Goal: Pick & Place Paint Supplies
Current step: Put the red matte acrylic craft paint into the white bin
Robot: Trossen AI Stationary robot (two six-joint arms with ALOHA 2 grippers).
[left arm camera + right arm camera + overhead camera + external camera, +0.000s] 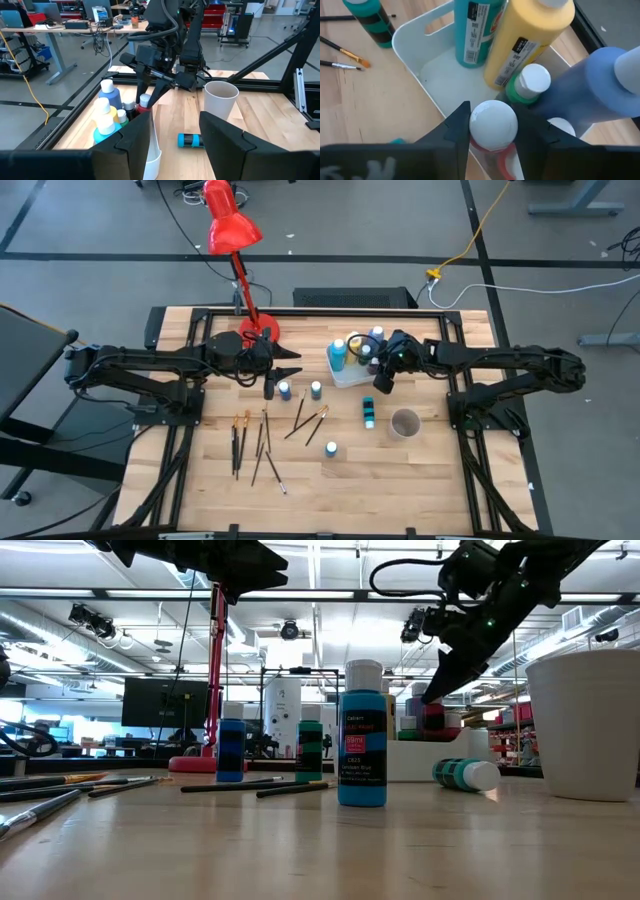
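Note:
My right gripper point(492, 127) is over the white bin point(352, 372) and shut on a small red paint bottle with a white cap point(144, 102). The bin holds a blue bottle point(592, 90), a yellow one point(530, 40), a teal one point(475, 30) and a small green one point(530, 82). My left gripper point(175, 127) is open and empty, hovering left of the bin point(287, 366). Two small bottles point(284, 390) point(316, 389) and a third point(331, 450) stand on the table. A teal bottle point(369, 412) lies on its side. Several brushes point(262, 442) lie flat. My right gripper pinches the red bottle at its top end, one finger on either side of the white cap point(493, 125). The fingers point(141, 75) come from above, pointing down. The bottle stands upright below them, at the bin's near wall; I cannot tell whether its base rests in the bin.
A white cup point(405, 423) stands right of the lying teal bottle. The red desk lamp's base point(259, 331) sits at the table's far edge, behind my left gripper. Bare wood lies along the near edge and at the table's right side.

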